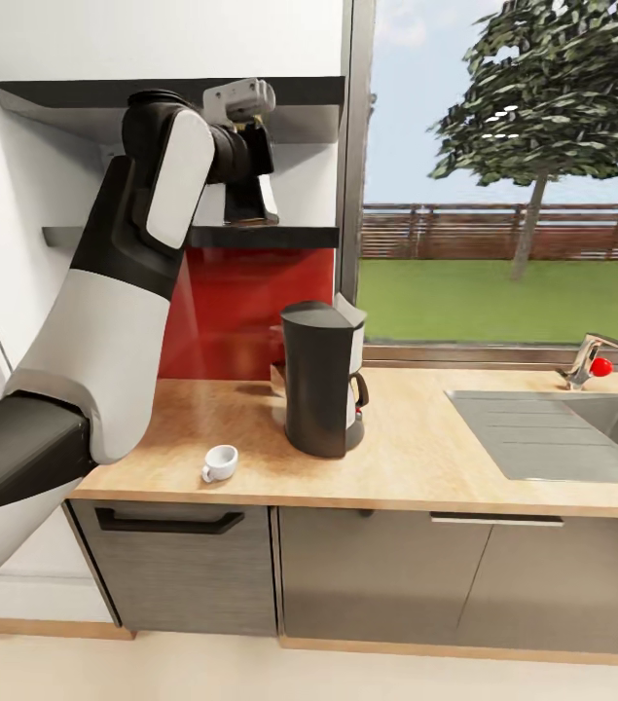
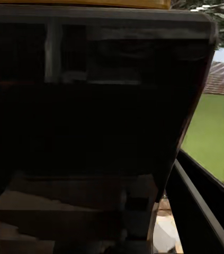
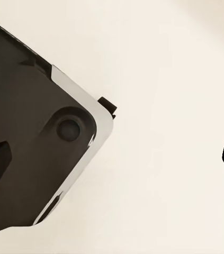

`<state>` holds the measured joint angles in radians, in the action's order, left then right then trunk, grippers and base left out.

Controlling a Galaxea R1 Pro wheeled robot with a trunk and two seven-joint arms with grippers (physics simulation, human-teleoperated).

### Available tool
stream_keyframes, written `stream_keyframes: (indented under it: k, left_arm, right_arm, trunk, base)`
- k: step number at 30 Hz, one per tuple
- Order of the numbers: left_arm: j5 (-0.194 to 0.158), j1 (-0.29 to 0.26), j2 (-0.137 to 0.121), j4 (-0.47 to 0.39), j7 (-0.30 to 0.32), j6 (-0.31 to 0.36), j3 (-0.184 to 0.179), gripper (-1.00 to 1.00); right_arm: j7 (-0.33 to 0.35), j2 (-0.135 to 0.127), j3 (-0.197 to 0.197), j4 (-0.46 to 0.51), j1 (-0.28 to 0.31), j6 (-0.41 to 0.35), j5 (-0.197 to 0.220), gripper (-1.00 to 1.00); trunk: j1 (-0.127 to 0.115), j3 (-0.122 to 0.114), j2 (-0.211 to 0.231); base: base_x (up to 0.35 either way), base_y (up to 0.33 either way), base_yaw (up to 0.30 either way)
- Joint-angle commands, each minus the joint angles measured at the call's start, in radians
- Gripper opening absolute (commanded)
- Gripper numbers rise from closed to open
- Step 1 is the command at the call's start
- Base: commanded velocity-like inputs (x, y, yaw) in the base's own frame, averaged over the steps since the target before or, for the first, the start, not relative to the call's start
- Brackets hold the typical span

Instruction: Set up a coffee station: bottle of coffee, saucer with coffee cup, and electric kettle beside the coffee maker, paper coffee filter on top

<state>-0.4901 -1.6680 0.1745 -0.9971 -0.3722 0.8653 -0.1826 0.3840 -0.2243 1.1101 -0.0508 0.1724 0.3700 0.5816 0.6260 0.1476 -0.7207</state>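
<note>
The left arm is raised to the thin glossy black wall shelf above the red splashback, its pincer reaching for what looks like the small black bottle of coffee with golden-yellow lid. That dark body looms directly ahead in the left wrist view, though I cannot tell whether the jaws are closed on it. The tall dark-grey coffee maker and small white cup wait below on the light-brown wood-look countertop.

Countertop (coffee maker, cup)

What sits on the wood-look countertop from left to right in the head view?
Small white coffee cup with loop handle → tall dark-grey coffee maker with white upper part → steel sink basin → chrome tap with a red knob.
</note>
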Motion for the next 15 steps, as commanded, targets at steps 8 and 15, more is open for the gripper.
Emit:
stream_keyframes:
  k: [8,15]
  left_arm:
    - [-0.023,0.003,0.000,-0.063,0.197,0.013,-0.001,-1.00]
    - [-0.023,0.136,-0.056,-0.232,0.405,0.104,-0.004,-1.00]
  right_arm:
    - [0.007,0.001,0.007,-0.003,0.001,0.004,0.010,1.00]
    - [0.008,0.002,0.008,-0.003,0.001,0.005,0.010,1.00]
  trunk:
    - [0.000,0.002,-0.001]
    - [0.000,0.002,-0.001]
  base:
    - [0.000,0.000,0.000]
    - [0.000,0.000,0.000]
